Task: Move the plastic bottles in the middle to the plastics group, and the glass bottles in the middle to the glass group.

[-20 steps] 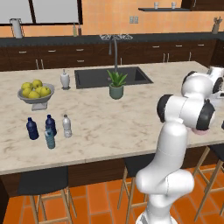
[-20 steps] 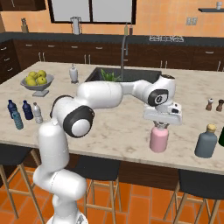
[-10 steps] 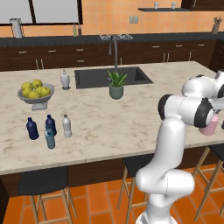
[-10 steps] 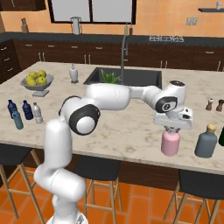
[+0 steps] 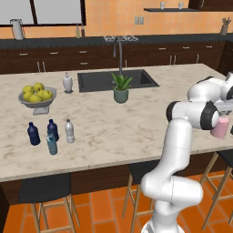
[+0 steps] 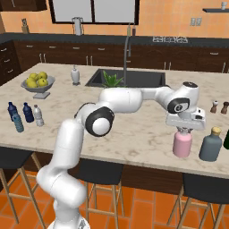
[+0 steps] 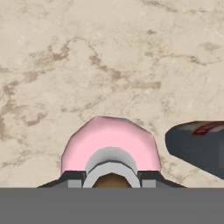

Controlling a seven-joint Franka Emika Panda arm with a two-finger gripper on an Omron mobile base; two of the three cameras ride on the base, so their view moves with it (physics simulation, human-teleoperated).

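Since a second ago the arm has swung the pink bottle (image 6: 182,143) further toward the right end of the surface (image 6: 134,134); it now stands or hangs just beside a grey-blue bottle (image 6: 210,144), with the claw (image 6: 184,130) directly over its neck. From the hand view the two finger tips sit either side of the grey neck of the pink bottle (image 7: 110,151), narrow and apparently clamped on it. Whether the base touches the surface yet I cannot tell.

Judging by its look, the pink bottle is rigid glass: heavier than the slim ones, smooth and likely slippery, and liable to crack if set down hard or knocked against the neighbouring bottle. The neck is the sensible hold, since the body looks too wide for the fingers; hung from there it may swing, so a slow, upright carry seems wise.

Two small brown mills (image 6: 219,107) stand further back near the right end, well apart from the pink one.

At the far left, the navy bottles (image 5: 42,132), the teal bottle (image 5: 52,144) and the clear bottle (image 5: 69,131) stand close together.

A bowl (image 5: 37,101) holds yellow-green fruit, a pot (image 5: 121,94) by the sink holds a leafy plant, and the sink (image 5: 116,80) looks empty.
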